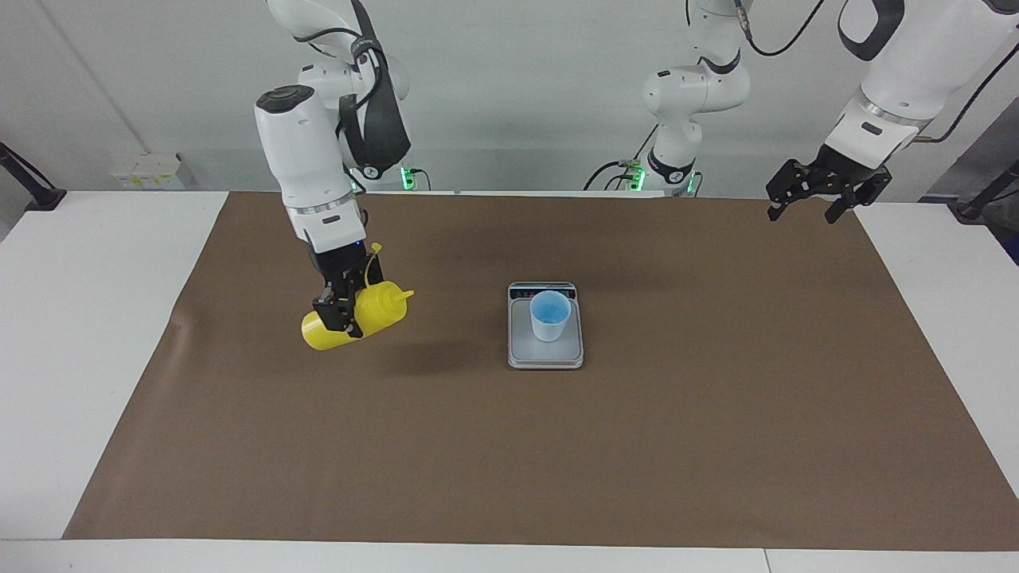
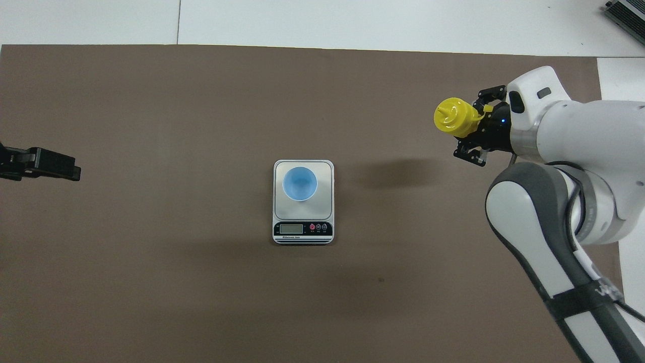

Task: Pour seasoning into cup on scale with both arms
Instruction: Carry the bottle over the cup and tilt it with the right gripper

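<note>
The yellow seasoning bottle (image 1: 380, 312) is held tilted in the air over the brown mat, toward the right arm's end of the table. Its cone top points toward the scale, and its cap strap (image 1: 374, 251) hangs loose. My right gripper (image 1: 338, 318) is shut on the bottle's body; in the overhead view the gripper (image 2: 476, 135) sits beside the bottle's top (image 2: 453, 117). The pale blue cup (image 1: 549, 315) (image 2: 300, 183) stands upright on the silver-grey scale (image 1: 525, 352) (image 2: 327, 171) at the table's middle. My left gripper (image 1: 804, 205) (image 2: 43, 164) waits open and empty over the mat's edge at the left arm's end.
A brown mat (image 1: 509, 461) covers most of the white table (image 1: 95, 318). The scale's display strip (image 2: 302, 228) is on the short edge nearer the robots. Nothing else stands on the mat.
</note>
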